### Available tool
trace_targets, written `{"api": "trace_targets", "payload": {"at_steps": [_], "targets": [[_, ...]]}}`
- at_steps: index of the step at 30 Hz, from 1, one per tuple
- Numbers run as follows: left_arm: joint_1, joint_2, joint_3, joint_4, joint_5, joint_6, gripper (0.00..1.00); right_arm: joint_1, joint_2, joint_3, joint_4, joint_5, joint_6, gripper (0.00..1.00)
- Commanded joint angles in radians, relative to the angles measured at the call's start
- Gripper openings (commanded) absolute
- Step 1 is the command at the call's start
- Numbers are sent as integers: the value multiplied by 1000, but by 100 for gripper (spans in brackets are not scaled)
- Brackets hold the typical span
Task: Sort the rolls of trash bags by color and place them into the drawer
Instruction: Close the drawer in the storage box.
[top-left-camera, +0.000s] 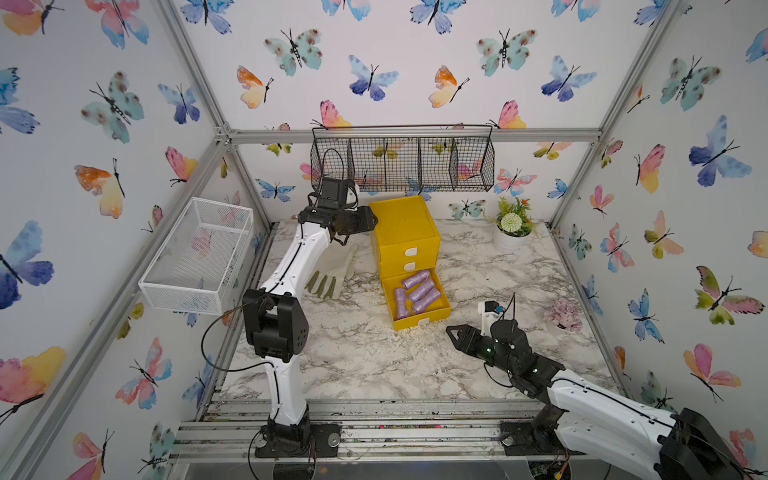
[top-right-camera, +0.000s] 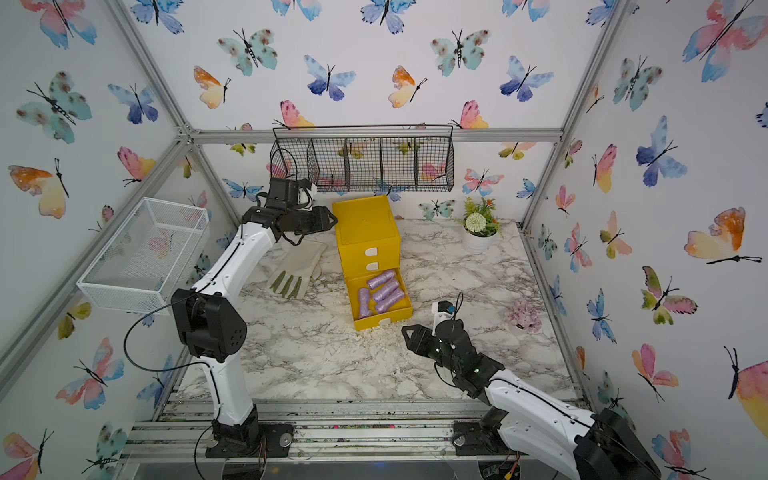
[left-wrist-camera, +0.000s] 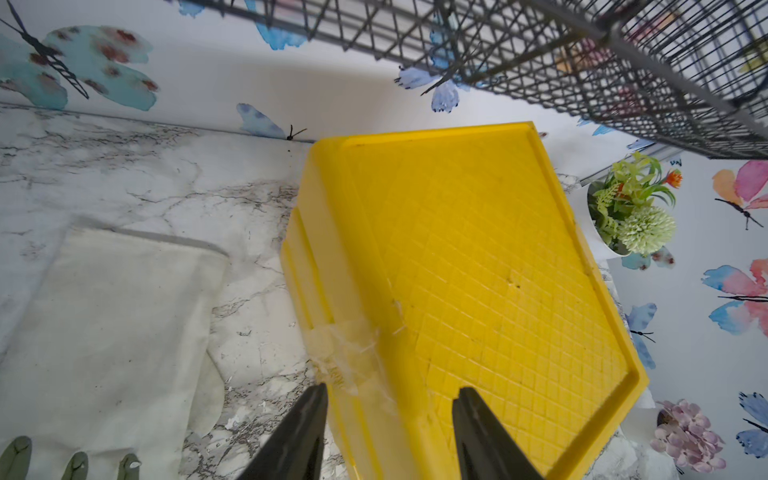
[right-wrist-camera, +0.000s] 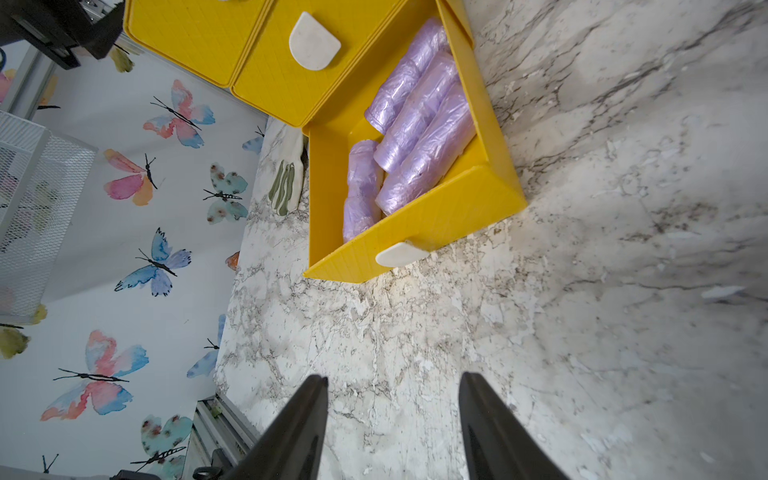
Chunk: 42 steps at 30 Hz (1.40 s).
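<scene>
**Purple rolls lie in the open bottom drawer, both arms empty-handed**

The yellow drawer chest (top-left-camera: 405, 232) stands towards the back of the marble-patterned desk (top-left-camera: 353, 365). Just above and behind it a black wire basket (top-left-camera: 403, 162) hangs on the back wall. A pale glove (top-left-camera: 332, 270) with green fingertips lies flat on the desk close to the chest's left side. A white mesh basket (top-left-camera: 199, 257) is fixed to the left wall, well apart from the chest. A potted plant (top-left-camera: 513, 228) stands in the back right corner, and a pink flower ornament (top-left-camera: 564, 313) sits near the right edge.

The left gripper (left-wrist-camera: 390, 399) is at the chest's upper left edge, level with its ribbed top. Its jaws stand partway apart and hold nothing. In the left wrist view the edge, with its patch of clear tape (left-wrist-camera: 345, 357), runs between them, but I cannot tell whether they touch it.

The right gripper (right-wrist-camera: 392, 382) hangs low over bare, flecked desk in front of the open drawer, near it but not touching. Its jaws are likewise partway apart and empty. Nothing lies between it and the drawer front.

The chest's two upper drawers are shut, each with a white tab handle. The bottom drawer (top-left-camera: 432, 319) is pulled out towards the front. Inside are four purple rolls (top-left-camera: 419, 291) of crinkly, shiny plastic. Three lie side by side at a slant. The fourth (right-wrist-camera: 360, 187) lies along the drawer's left half, its end against the front wall.
</scene>
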<state>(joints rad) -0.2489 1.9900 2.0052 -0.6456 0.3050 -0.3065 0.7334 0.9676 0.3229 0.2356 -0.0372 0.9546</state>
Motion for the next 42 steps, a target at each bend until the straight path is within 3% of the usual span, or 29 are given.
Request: {"api": "trace_targets", "payload": {"at_steps": [1, 7, 20, 42], "targets": [[-4, 34, 33, -29, 6, 14, 53, -3, 18, -22, 55, -23, 14, 56], [-19, 63, 49, -20, 17, 18, 51, -3, 56, -49, 105, -35, 34, 56], [-57, 87, 34, -21, 8, 20, 27, -3, 178, -76, 237, 2, 65, 52], [-62, 84, -7, -38, -1, -3, 26, -2, 649, -5, 703, 2, 316, 41]]}}
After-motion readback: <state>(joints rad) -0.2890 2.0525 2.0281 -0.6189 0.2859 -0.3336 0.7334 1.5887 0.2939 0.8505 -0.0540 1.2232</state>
